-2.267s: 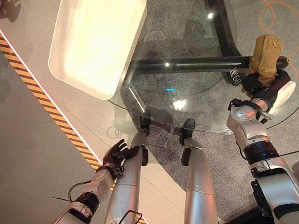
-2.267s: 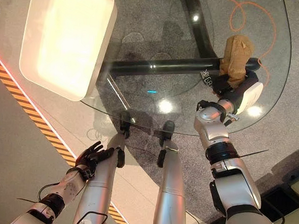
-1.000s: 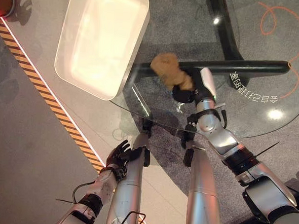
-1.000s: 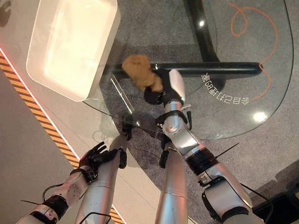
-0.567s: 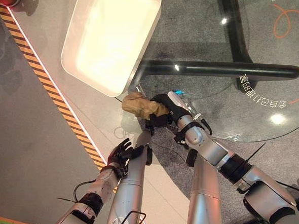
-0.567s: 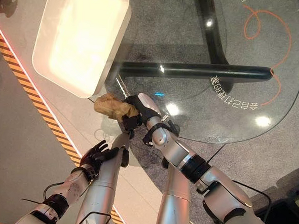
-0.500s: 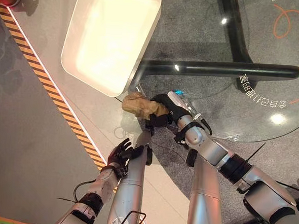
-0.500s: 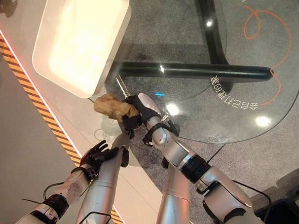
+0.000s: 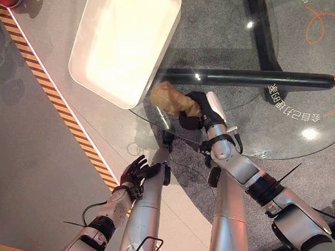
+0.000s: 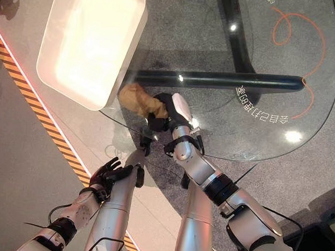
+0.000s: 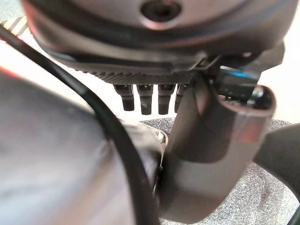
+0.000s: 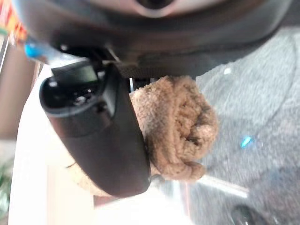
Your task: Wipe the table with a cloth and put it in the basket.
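Observation:
A bunched brown cloth (image 9: 170, 98) rests on the glass table (image 9: 281, 132) near its left front edge, just right of the white basket (image 9: 122, 40). My right hand (image 9: 198, 111) is curled round the cloth's near end; the right wrist view has the thumb (image 12: 101, 136) wrapped over the brown cloth (image 12: 177, 129). My left hand (image 9: 135, 171) hangs low at the lower left, off the table, with its fingers (image 11: 146, 97) relaxed and holding nothing.
A black bar (image 9: 250, 79) of the table's frame runs under the glass behind the cloth. A striped yellow-black line (image 9: 50, 93) crosses the floor at the left. An orange line printed on the glass loops at the far right.
My right hand has dragged the cloth from the table's right end to its left front edge, then slightly back up beside the basket. The left hand stayed put.

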You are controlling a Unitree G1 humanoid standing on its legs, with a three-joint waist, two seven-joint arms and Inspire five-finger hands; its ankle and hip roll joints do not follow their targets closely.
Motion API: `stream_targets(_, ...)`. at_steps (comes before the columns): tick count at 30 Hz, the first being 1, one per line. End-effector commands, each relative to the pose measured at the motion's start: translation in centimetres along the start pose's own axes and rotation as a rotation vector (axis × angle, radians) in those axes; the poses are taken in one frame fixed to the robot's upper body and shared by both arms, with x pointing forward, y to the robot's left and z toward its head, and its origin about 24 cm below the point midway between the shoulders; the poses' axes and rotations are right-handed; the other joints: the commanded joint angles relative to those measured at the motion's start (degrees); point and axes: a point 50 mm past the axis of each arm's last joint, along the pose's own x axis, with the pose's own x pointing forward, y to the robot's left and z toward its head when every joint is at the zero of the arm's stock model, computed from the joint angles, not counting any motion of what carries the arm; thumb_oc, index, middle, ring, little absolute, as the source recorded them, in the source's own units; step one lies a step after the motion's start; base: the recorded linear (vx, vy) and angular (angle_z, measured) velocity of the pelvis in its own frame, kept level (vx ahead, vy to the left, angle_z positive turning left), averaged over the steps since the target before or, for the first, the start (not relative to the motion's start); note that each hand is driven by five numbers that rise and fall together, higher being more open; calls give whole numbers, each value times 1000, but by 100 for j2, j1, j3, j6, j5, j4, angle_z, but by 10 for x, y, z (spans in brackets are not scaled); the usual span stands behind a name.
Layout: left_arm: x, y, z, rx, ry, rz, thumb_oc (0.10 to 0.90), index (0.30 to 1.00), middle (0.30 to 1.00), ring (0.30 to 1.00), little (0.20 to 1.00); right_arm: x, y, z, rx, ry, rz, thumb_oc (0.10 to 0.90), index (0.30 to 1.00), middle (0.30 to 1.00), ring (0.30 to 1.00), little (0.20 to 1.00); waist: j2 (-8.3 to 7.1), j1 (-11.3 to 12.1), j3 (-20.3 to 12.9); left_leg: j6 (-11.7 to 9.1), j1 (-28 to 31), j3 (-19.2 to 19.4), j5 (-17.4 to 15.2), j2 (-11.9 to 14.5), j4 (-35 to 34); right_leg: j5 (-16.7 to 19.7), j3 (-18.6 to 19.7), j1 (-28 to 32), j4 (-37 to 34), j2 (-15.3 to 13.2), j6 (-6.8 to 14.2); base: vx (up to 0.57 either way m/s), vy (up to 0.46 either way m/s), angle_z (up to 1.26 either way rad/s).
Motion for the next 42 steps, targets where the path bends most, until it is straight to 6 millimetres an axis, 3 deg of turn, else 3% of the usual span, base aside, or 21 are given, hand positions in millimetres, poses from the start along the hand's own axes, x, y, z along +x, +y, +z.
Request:
stream_targets(1,-21,5,-62,22,187,44,800,900,900,900,900,3,-17,35,129,-136,-132,100,300,300,300,200,42,-89,-7,251,-145,581,-1173,-204,1056,915,-138,-89,-1078,134,284,0,0,0)
stream_targets(7,-21,8,-61,13,178,53,800,900,900,900,900,11,-49,22,126,-52,-312,100,300,300,300,200,0,-113,-7,271,-123,571,-1194,-181,1058,921,-123,-65,-1085,173,276,0,0,0)
stream_targets(12,-23,15,-61,5,173,67,800,900,900,900,900,17,-95,0,142,61,-516,100,300,300,300,200,-58,-130,-7,285,-115,532,-1244,-163,1082,937,-85,-45,-1092,226,280,4,-8,-3)
stream_targets(13,-23,15,-61,5,173,67,800,900,900,900,900,17,-95,0,142,61,-516,100,300,300,300,200,-58,-130,-7,285,-115,532,-1244,-163,1082,937,-85,-45,-1092,226,280,2,-19,-5)
stream_targets(16,-24,18,-61,-1,168,74,800,900,900,900,900,14,-121,-18,151,120,-631,100,300,300,300,200,-94,-155,-7,298,-107,517,-1271,-166,1071,948,-57,-34,-1120,265,289,1,-13,-5)
stream_targets(25,-28,29,-61,-26,149,90,800,900,900,900,900,-5,-163,-53,214,215,-878,100,300,300,300,200,-113,-228,-7,323,-112,508,-1293,-200,992,982,-2,-36,-1236,346,313,-12,3,-6)
stream_targets(26,-24,26,-53,-29,126,85,800,900,900,900,900,-5,-169,-51,236,204,-907,100,300,300,300,200,-131,-267,-7,359,-319,551,-1087,-227,921,1179,-20,-224,-1338,318,271,0,0,0)
stream_targets(27,-28,29,-60,-28,145,91,800,900,900,900,900,-9,-166,-59,242,225,-915,100,300,300,300,200,-117,-254,-7,330,-126,512,-1275,-211,965,1000,11,-52,-1264,352,315,-66,-4,-4)
stream_targets(29,-24,27,-53,-34,124,84,800,900,900,900,900,-11,-173,-59,281,217,-967,100,300,300,300,200,-128,-292,-7,371,-299,557,-1078,-247,884,1197,-10,-198,-1395,335,268,-41,-2,-7)
stream_targets(33,-28,29,-59,-36,135,83,800,900,900,900,900,-23,-172,-74,377,232,-1063,100,300,300,300,200,-96,-289,-7,330,-81,507,-1254,-247,878,1034,23,24,-1398,377,318,12,3,-1)
stream_targets(34,-24,26,-52,-37,115,75,800,900,900,900,900,-22,-177,-70,404,210,-1083,100,300,300,300,200,-106,-311,-7,359,-274,550,-1066,-270,829,1217,-2,-145,-1486,346,278,-60,-10,0)
stream_targets(37,-24,24,-50,-33,112,75,800,900,900,900,900,-25,-178,-70,552,181,-1126,100,300,300,300,200,-107,-324,-7,355,-280,541,-1069,-284,823,1232,6,-141,-1508,342,285,-2,-6,0)
stream_targets(38,-27,26,-57,-29,132,83,800,900,900,900,900,-27,-173,-75,581,187,-1119,100,300,300,300,200,-97,-303,-7,320,-83,492,-1261,-261,865,1054,35,39,-1436,376,330,0,0,0)
stream_targets(39,-24,23,-51,-31,114,78,800,900,900,900,900,-25,-173,-67,611,153,-1116,100,300,300,300,200,-115,-328,-7,354,-259,540,-1070,-289,802,1242,12,-114,-1542,352,284,0,0,0)
stream_targets(42,-24,21,-51,-43,111,76,800,900,900,900,900,-24,-164,-56,668,108,-1115,100,300,300,300,200,-113,-334,-7,363,-248,549,-1059,-295,778,1235,22,-112,-1546,364,271,0,16,-6)
